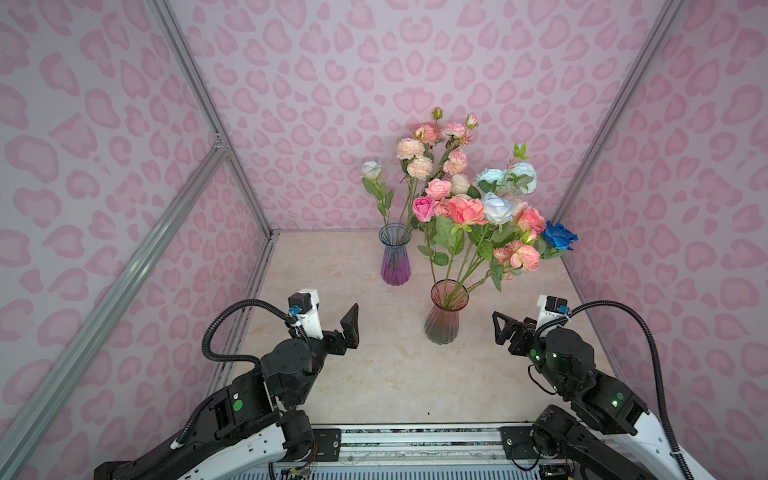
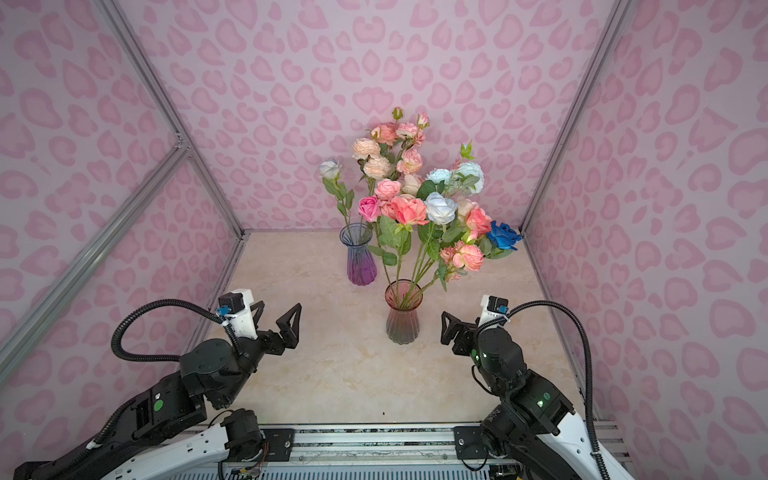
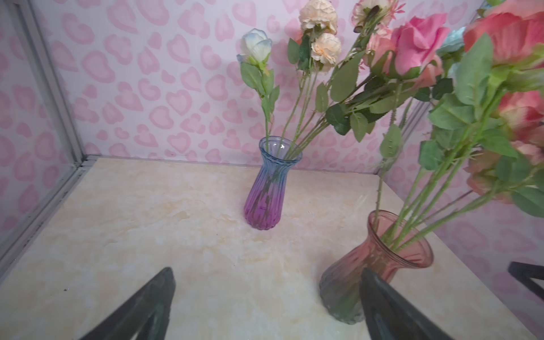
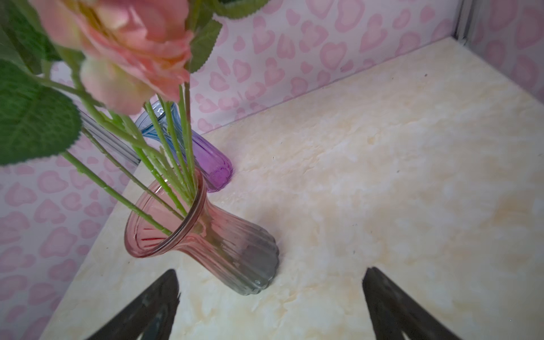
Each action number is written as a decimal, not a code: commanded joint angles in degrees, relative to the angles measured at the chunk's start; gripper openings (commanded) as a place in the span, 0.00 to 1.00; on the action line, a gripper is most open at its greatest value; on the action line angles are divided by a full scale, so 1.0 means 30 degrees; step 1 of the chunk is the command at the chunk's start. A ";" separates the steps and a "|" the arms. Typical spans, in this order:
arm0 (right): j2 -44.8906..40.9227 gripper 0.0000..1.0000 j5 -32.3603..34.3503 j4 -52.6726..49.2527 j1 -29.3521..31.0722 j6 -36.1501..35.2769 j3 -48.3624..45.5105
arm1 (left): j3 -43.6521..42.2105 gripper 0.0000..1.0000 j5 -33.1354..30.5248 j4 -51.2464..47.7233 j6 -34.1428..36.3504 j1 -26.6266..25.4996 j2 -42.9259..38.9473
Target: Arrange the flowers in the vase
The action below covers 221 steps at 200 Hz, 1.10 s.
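Flowers (image 1: 465,210) split between pink vase (image 1: 442,324) and purple vase (image 1: 395,262). Left pincer (image 3: 266,270), right pincer (image 4: 272,270) released, empty, flanking pink vase. Risk: bunch leans, top-heavy; stray nudge could tip it.

Both top views look steeply down over the whole bench (image 1: 374,374). The wrist views sit low and close above it, sharing the pink vase (image 3: 344,282) and purple vase (image 3: 265,200).
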 commanded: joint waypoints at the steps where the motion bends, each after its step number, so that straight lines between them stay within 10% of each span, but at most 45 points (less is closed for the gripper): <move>1: -0.1047 0.98 0.2446 0.1638 0.0029 -0.3721 -0.1023 | -0.0946 0.98 -0.2056 0.0428 0.0047 0.0000 -0.0658; 40: -0.3032 0.98 0.2134 0.7192 0.0021 -0.9474 -0.3022 | -0.1352 0.98 -0.0887 0.0286 0.3183 0.0019 -0.0547; 123: -0.2495 0.98 0.0406 1.0809 0.0003 -1.3508 -0.4405 | -0.3627 0.98 0.0686 0.6752 1.0518 0.0533 0.0368; 160: -0.3025 0.98 0.0571 1.1467 -0.0299 -1.3867 -0.5339 | -0.6739 0.98 0.5625 1.0376 0.7943 0.6385 -0.0057; 221: -0.3464 0.98 -0.0193 1.1234 -0.1478 -1.3340 -0.5735 | -1.0571 0.98 0.7511 1.7244 0.7331 1.2560 0.3232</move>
